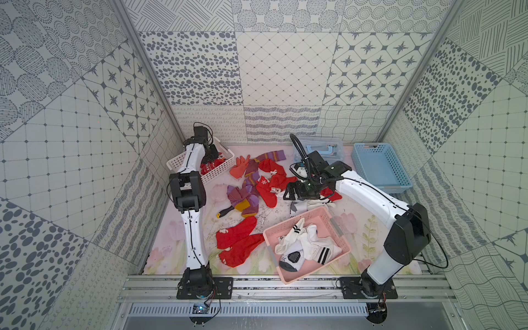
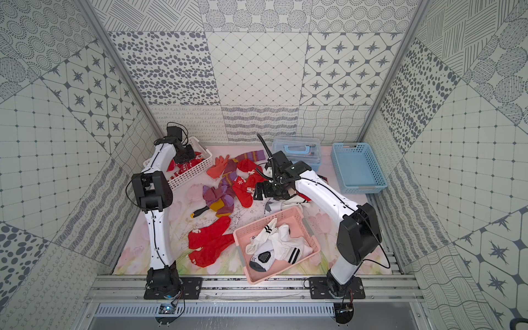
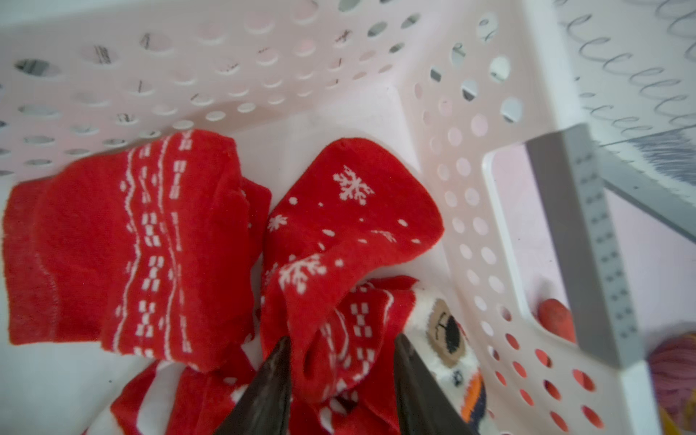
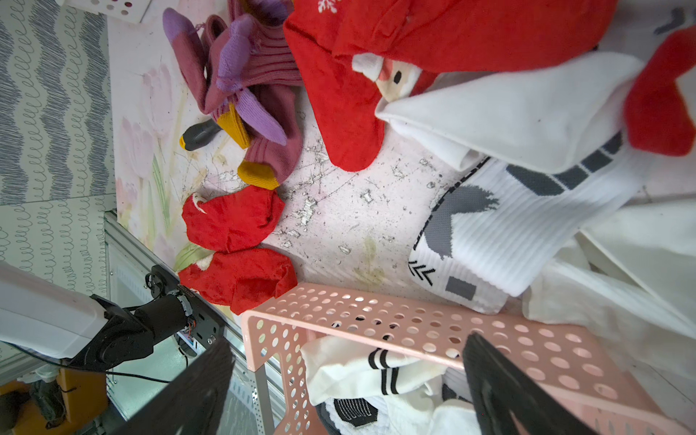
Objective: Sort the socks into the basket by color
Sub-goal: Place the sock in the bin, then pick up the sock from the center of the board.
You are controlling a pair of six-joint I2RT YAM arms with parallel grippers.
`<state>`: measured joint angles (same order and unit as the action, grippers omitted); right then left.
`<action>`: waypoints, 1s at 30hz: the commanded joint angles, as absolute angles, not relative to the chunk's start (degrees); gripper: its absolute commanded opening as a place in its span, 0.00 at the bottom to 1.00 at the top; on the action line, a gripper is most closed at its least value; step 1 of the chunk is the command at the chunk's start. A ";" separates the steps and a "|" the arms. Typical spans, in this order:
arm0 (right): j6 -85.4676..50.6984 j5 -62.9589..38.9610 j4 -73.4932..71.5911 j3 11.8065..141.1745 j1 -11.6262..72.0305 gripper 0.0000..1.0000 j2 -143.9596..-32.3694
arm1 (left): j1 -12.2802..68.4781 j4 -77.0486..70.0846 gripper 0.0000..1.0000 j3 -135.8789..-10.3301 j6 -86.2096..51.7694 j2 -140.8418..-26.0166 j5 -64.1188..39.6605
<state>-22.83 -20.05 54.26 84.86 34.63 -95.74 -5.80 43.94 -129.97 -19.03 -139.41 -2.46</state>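
Note:
My left gripper [image 3: 342,339] is down inside the white basket [image 1: 183,163] at the back left. Its jaws stand apart, with a loose fold of a red snowflake sock [image 3: 339,211] between them; a red white-striped sock [image 3: 143,241] lies beside it. My right gripper [image 4: 346,339] hovers wide open and holds nothing, just beyond the pink basket [image 1: 291,221], over white socks [image 4: 508,226] with grey marks on the table. The pink basket holds white socks [image 1: 305,248]. Red socks [image 1: 268,183] and purple socks [image 1: 245,197] lie piled mid-table, and two more red socks [image 1: 237,240] lie near the front.
An empty blue basket [image 1: 383,174] stands at the back right, beside a clear box [image 1: 320,148] with a blue handle. An orange-red glove [image 1: 240,167] lies by the white basket. A black-and-yellow screwdriver [image 1: 225,212] lies under the purple socks.

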 commanded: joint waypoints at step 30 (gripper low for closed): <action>-16.36 -11.96 52.44 98.00 34.74 0.95 -114.65 | 6.04 38.64 0.60 -76.85 -22.16 -85.91 -5.20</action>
